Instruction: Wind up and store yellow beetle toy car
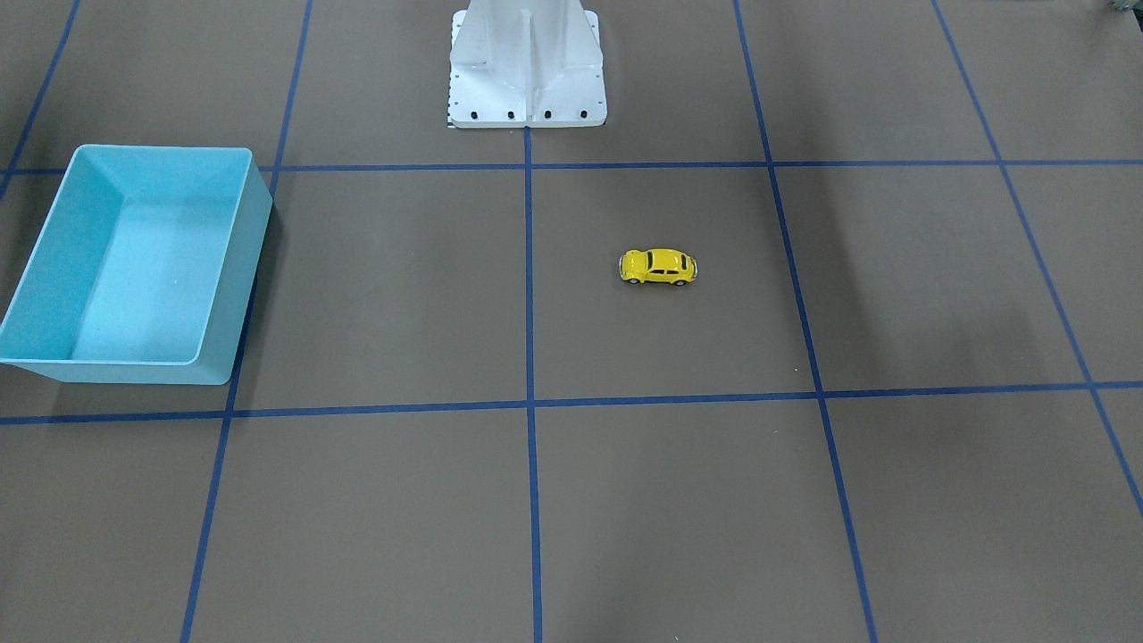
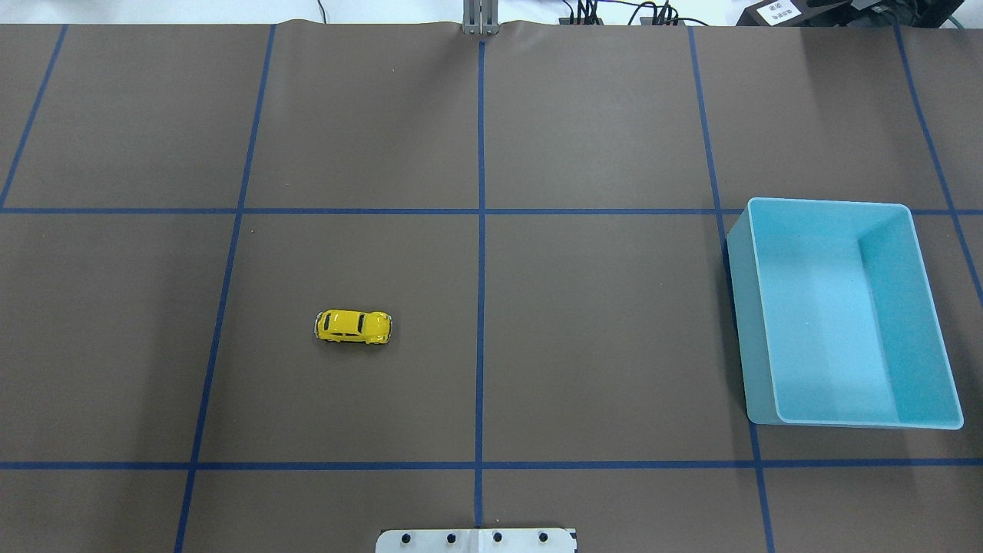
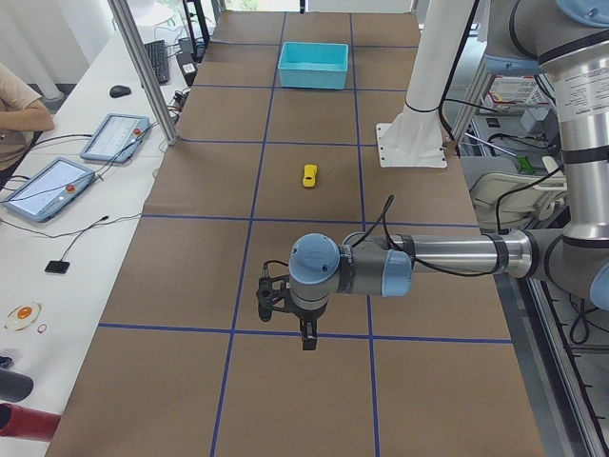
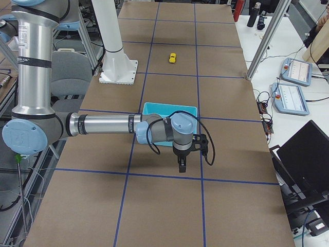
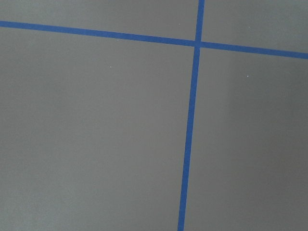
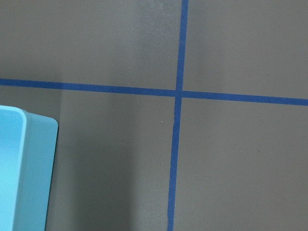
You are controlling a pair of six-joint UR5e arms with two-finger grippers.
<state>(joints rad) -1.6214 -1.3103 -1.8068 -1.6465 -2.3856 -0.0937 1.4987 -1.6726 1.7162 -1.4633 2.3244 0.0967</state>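
Left gripper [image 3: 306,341] hovers well above the table, spread or pinched I can't tell; the yellow beetle toy car [image 2: 353,327] sits well beyond it. I'd come down square across its sides. The blue bin [image 2: 829,202] waits just beside the right gripper [image 4: 181,167], equally unreadable.

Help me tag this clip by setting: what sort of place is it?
Most likely a robotics lab: a table taped with a blue grid, the left arm and right arm over it, and control tablets on a side desk.

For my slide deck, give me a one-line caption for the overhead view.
Yellow beetle toy car sits on the brown table, empty blue bin far to its right.
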